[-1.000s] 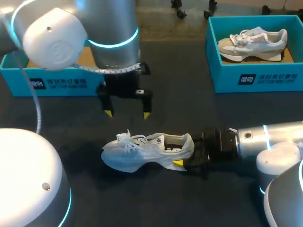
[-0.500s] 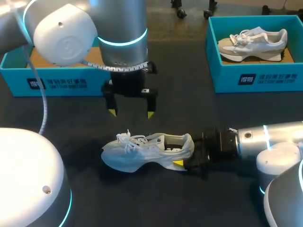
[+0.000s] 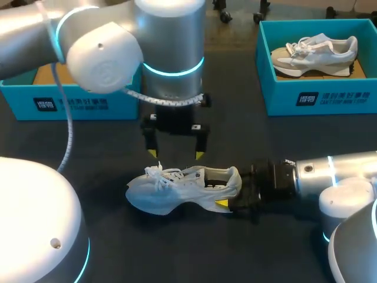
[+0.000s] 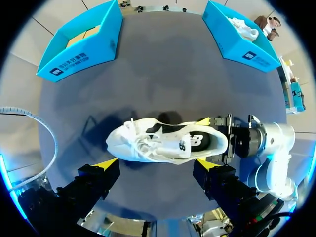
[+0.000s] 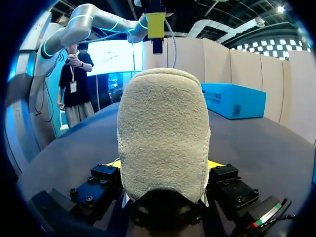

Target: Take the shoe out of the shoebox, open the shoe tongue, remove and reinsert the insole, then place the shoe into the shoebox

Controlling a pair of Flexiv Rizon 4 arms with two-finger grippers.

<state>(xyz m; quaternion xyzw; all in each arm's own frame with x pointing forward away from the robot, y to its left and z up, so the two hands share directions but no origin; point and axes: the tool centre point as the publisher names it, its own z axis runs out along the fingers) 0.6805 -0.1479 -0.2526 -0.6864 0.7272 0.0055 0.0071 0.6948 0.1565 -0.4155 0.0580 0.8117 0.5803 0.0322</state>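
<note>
A white shoe (image 3: pixel 177 190) lies upright on the dark table, toe toward my left arm's side, laces loose. My right gripper (image 3: pixel 231 193) is shut on its heel; in the right wrist view the heel (image 5: pixel 163 128) fills the gap between the two yellow tips of that gripper (image 5: pixel 163 165). My left gripper (image 3: pixel 175 155) hangs open just above and behind the shoe's laces, touching nothing. In the left wrist view the shoe (image 4: pixel 165 140) lies ahead of the open left gripper (image 4: pixel 154 162), with the right gripper (image 4: pixel 219 140) at the heel.
A blue shoebox (image 3: pixel 70 103) stands at the back left, brown cardboard showing inside. Another blue shoebox (image 3: pixel 318 97) at the back right holds a second pale shoe (image 3: pixel 315 54). My right arm (image 3: pixel 336 174) lies low along the table.
My left arm has moved right and down, bringing its open gripper close over the shoe's laces. The right gripper and the shoe have stayed still.
</note>
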